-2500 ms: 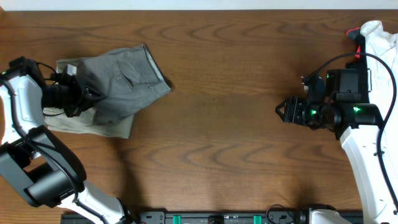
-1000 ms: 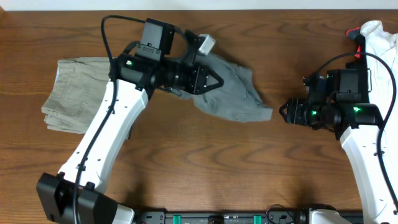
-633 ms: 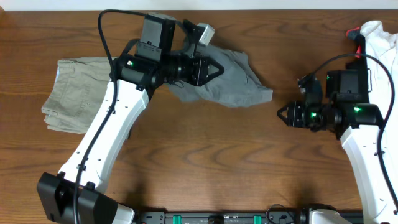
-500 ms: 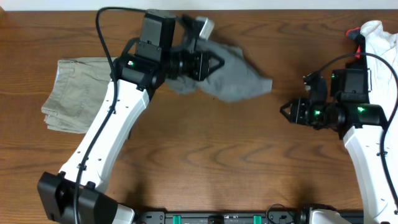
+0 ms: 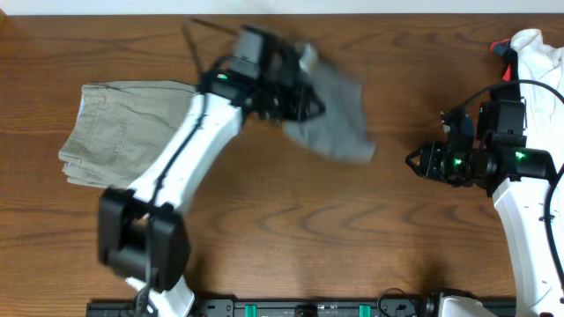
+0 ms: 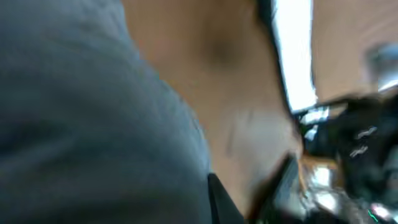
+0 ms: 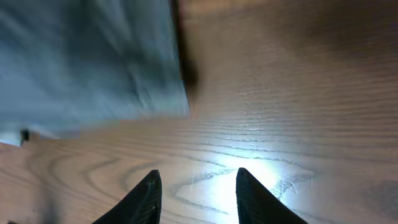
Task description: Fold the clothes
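overhead, the left arm reaches from the near-left edge diagonally up across the worktop (image 5: 282, 229), blurred. its left tool (image 5: 304, 101), pressed together, pinches the grey shorts (image 5: 339, 114), which hang crumpled toward the far middle. the beige shorts (image 5: 123, 132) lie folded at the left, partly under the arm. the right arm rises along the right edge, wrist bent left. its right tool (image 5: 412, 161) points at the grey shorts, well apart from them, fingers spread and bare. a white garment (image 5: 538, 53) lies in the far-right corner.
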{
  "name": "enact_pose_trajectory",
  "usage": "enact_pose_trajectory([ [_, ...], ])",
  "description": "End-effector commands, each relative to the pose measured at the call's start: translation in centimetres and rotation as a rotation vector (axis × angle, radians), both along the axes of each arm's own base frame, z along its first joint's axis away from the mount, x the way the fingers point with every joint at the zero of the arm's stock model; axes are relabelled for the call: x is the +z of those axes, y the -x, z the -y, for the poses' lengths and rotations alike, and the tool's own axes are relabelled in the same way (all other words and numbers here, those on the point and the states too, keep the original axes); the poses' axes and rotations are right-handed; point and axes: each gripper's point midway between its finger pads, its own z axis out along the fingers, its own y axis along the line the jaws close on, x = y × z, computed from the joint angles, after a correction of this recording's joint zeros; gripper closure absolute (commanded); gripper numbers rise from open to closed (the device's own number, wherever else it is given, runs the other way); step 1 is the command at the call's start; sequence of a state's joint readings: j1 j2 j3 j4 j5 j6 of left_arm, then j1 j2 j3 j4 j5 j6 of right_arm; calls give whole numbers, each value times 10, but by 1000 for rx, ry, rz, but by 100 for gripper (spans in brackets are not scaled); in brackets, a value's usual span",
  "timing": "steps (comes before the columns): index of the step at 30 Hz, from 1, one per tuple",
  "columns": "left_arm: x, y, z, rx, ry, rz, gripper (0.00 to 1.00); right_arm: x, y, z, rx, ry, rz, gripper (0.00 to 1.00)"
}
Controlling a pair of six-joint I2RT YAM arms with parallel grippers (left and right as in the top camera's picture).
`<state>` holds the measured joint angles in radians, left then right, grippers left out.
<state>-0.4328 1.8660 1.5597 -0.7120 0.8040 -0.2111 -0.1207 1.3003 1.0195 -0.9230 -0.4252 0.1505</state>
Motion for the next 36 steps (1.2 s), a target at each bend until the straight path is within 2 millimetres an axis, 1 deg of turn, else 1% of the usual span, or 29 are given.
enact_pose_trajectory([
  [1, -18, 23, 5, -36, -74, -91, 94, 4, -1, 4, -2, 15, 18, 61],
  [2, -26, 27, 3, -35, -109, -113, 94, 4, -1, 4, 2, 17, 20, 60],
  [4, -34, 32, -1, -31, -158, -132, 94, 4, -1, 4, 14, 22, 26, 59],
  [10, -41, 40, -11, 3, -224, -188, 94, 5, -3, 4, 20, 26, 34, 56],
  [12, -48, 44, -23, 29, -299, -207, 94, 5, -4, 4, 19, 26, 39, 55],
  [15, -60, 41, -48, 76, -429, -198, 90, 5, -5, 4, 19, 27, 43, 54],
  [17, -63, 35, -61, 105, -465, -196, 83, 6, -5, 4, 20, 28, 46, 54],
  [18, -64, 31, -67, 123, -475, -193, 75, 6, -5, 4, 19, 27, 47, 53],
  [20, -64, 23, -78, 146, -477, -187, 63, 6, -6, 4, 20, 28, 49, 53],
  [21, -65, 19, -83, 154, -481, -180, 60, 6, -6, 4, 19, 28, 50, 53],
  [24, -71, 7, -109, 213, -546, -163, 46, 6, -7, 5, 19, 28, 54, 53],
  [26, -75, 4, -122, 240, -570, -165, 44, 7, -7, 5, 19, 28, 56, 52],
  [29, -83, 4, -132, 254, -575, -186, 43, 7, -7, 2, 25, 18, 58, 50],
  [30, -86, 6, -134, 255, -578, -193, 42, 8, -7, 1, 30, 11, 59, 50],
  [32, -93, 6, -135, 251, -577, -187, 35, 9, -7, -5, 57, -4, 68, 49],
  [36, -106, -8, -131, 232, -559, -124, 31, 13, -8, -19, 146, -27, 107, 44],
])
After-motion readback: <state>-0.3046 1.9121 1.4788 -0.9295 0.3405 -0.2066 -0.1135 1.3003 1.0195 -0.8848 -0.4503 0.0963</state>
